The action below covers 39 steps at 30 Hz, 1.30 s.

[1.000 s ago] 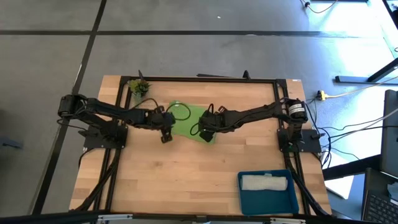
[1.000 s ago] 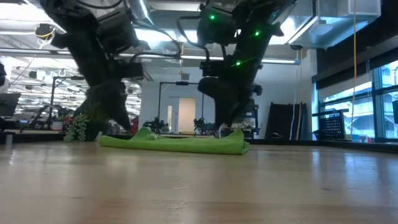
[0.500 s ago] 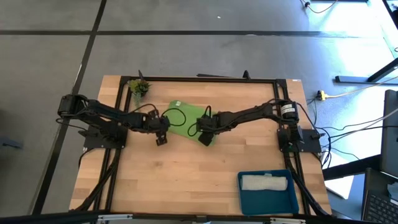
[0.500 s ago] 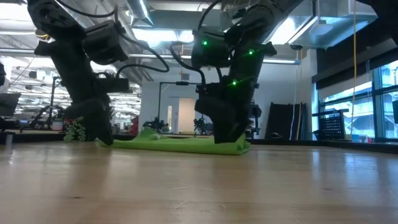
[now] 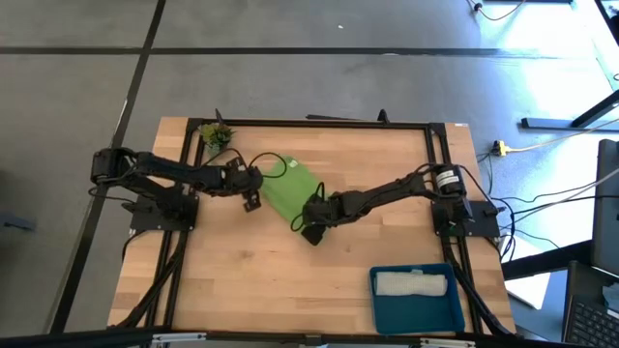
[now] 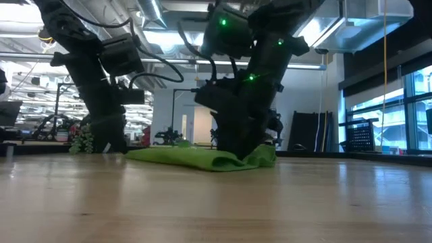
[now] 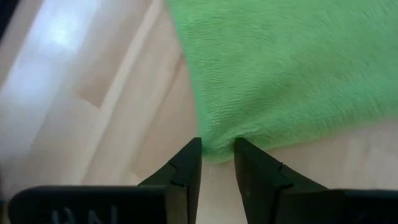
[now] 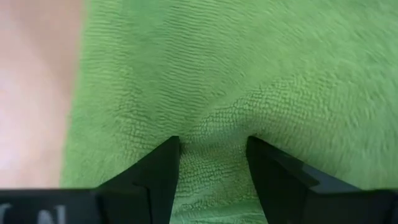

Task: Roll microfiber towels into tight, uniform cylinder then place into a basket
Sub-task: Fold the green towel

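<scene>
The lime green towel (image 5: 288, 191) lies flat on the wooden table, a little back of the middle, with both grippers at it. My left gripper (image 5: 251, 200) is part open at its left corner, and my right gripper (image 5: 311, 230) is part open on its near right end, where the cloth humps up (image 6: 229, 160). The pale towel (image 5: 411, 283) lies rolled in the teal basket (image 5: 379, 311) at the near right. My left gripper holds its two fingers apart at the green towel's corner (image 7: 216, 144), coming down at a slant from the table's left. The corner lies on the table. My right gripper holds its fingers apart on the towel (image 8: 214, 146), slanting down from the right. The cloth puckers toward the fingers, and this end rests on the table.
A small leafy sprig (image 5: 215, 135) stands at the far left corner. A black cable loop (image 5: 276, 174) hangs over the towel's far part. Bare wood lies across the near half of the table, left of the basket.
My right gripper has gone toward the near edge and a little left, sinking, and has dragged the towel's right end with it. My left gripper has moved slightly toward the far left. The towel has turned about on the table and humped up at its right end.
</scene>
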Each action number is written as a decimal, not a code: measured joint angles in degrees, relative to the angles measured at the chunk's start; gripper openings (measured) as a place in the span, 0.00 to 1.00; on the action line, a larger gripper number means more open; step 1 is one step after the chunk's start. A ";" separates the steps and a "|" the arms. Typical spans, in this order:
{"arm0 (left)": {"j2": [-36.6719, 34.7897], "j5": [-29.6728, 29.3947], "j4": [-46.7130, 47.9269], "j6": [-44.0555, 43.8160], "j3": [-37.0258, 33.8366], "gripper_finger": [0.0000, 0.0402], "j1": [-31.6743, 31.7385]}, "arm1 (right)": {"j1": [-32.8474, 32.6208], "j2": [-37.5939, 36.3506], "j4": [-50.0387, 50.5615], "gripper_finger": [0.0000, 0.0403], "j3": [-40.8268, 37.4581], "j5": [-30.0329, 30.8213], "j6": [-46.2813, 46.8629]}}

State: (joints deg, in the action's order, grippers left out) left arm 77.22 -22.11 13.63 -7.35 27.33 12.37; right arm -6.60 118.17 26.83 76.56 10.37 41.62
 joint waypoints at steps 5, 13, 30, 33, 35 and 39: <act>0.01 -0.02 -3.61 4.05 0.06 0.21 1.73 | -2.09 0.16 -4.65 0.47 -0.11 -1.86 0.65; 0.03 -0.02 -4.30 6.69 4.04 0.21 1.72 | -3.21 0.31 -8.75 0.47 -0.15 -5.92 0.60; -0.24 6.83 -1.32 -2.10 3.30 0.21 -15.86 | -4.01 -6.05 -6.84 0.47 -0.11 7.05 -7.48; -0.01 5.51 -1.30 -4.46 1.78 0.21 -17.48 | -3.64 -5.27 -5.06 0.47 -0.09 8.56 -7.44; -0.01 3.36 -1.24 -5.46 0.89 0.21 -18.03 | -3.32 -4.66 -3.51 0.47 -0.11 10.47 -7.57; -0.01 1.63 -1.32 -7.22 -0.48 0.21 -17.71 | -2.94 -3.95 0.45 0.47 -0.05 11.05 -5.69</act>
State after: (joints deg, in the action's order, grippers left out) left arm 77.21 -20.48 12.31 -14.57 26.85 -5.34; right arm -9.54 114.22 27.28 76.51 21.42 35.93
